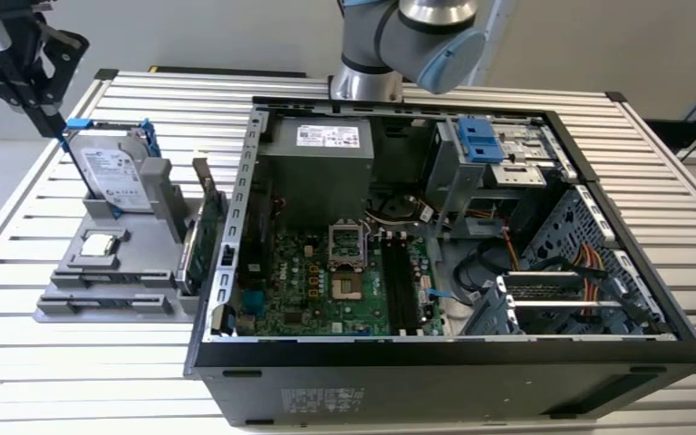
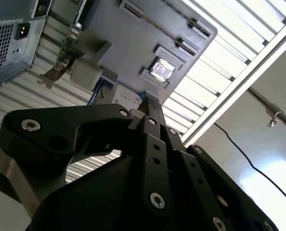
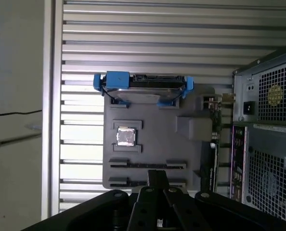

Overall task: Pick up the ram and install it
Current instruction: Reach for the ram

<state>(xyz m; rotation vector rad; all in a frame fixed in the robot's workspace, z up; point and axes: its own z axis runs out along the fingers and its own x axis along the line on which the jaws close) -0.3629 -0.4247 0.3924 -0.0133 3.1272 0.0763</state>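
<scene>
Lying: the ram (image 3: 148,164) shows as a thin dark strip on edge in a slot row of the gray fixture (image 3: 191,159), between the processor chip (image 3: 125,137) and the outer slot row.
Long axis: level, parallel to the broad face of the hard drive (image 3: 143,89) and to the fixture edge beside the outer row; each end sits in a raised block.
Claw: the gripper (image 3: 157,175) has its fingers together with nothing seen between them, and hangs above the fixture, apart from the ram.
Exterior view: the gripper (image 1: 48,113) is high over the hard drive, near the table's (image 1: 82,381) far corner.
Edges: the green card (image 1: 203,240) stands upright on the fixture's side toward the computer case (image 1: 445,362).
Room: open above the ram; the long black memory slots (image 1: 402,281) inside the case are uncovered from above.
</scene>
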